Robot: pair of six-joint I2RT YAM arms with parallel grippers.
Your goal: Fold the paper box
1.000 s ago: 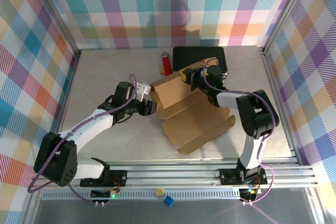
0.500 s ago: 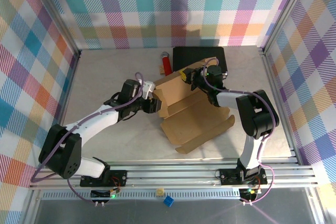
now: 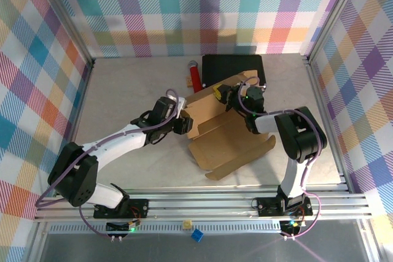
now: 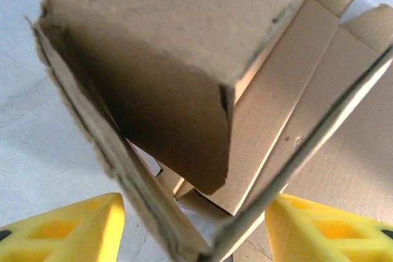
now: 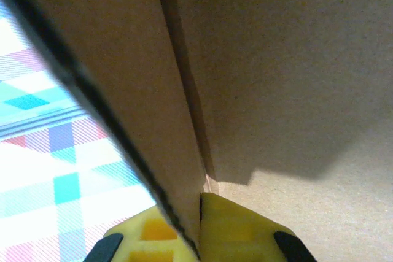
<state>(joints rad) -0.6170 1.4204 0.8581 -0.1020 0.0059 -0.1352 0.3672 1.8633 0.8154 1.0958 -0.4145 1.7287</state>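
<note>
Half-raised paper box (image 3: 230,142) just in front of the black case (image 3: 236,65). Your right gripper (image 5: 199,213) pinches its wall; left gripper (image 4: 196,225) gapes astride a flap (no clamp). Push crooked and the pinched wall may buckle or slip.

1. The plain brown paper box (image 5: 276,78) spans the view from 11 round to 5 o'clock.
2. At 6 o'clock the right pincer (image 5: 198,225) pinches a thin box panel, one yellow finger on each side.
3. A checked wall (image 5: 55,182) shows at 8 o'clock.
</note>
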